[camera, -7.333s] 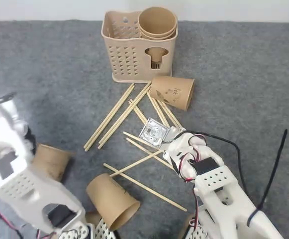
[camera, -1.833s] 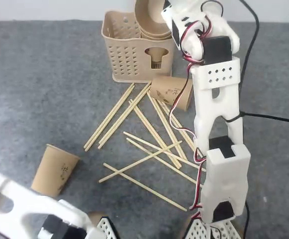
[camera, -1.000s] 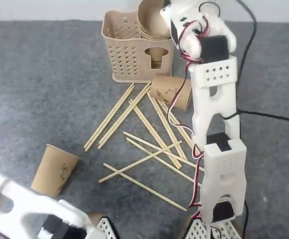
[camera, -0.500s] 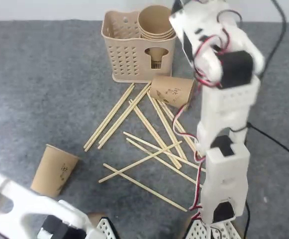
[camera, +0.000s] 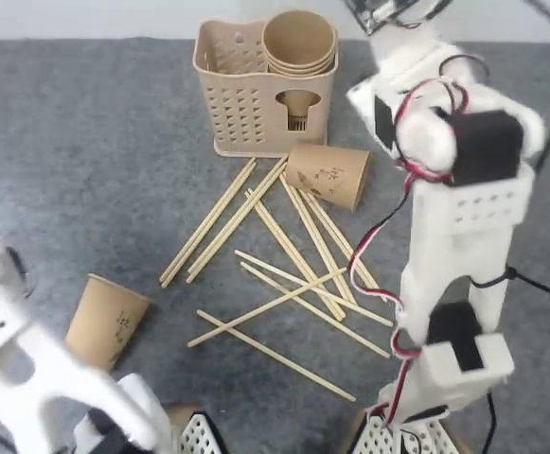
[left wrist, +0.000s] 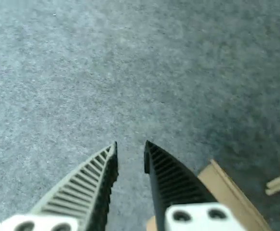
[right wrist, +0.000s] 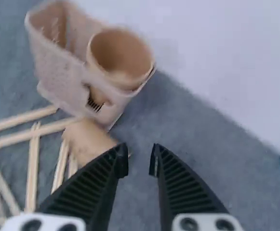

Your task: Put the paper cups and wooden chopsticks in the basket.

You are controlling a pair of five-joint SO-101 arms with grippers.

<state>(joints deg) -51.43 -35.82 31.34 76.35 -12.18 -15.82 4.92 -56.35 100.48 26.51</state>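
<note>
At the far edge of the grey tabletop [camera: 85,142] stands the basket [camera: 246,104], with a stack of paper cups [camera: 299,40] nested in one compartment. Just in front of it a fallen cup [camera: 329,175] lies on its side, and the wooden chopsticks [camera: 289,251] lie scattered nearer the arms. A third cup [camera: 104,320] lies at the near left. The right hand [right wrist: 139,159] hangs raised near the basket, jaws narrowly apart and empty. The left hand [left wrist: 130,151], likewise narrow and empty, hovers over the tabletop just beside the third cup.
</note>
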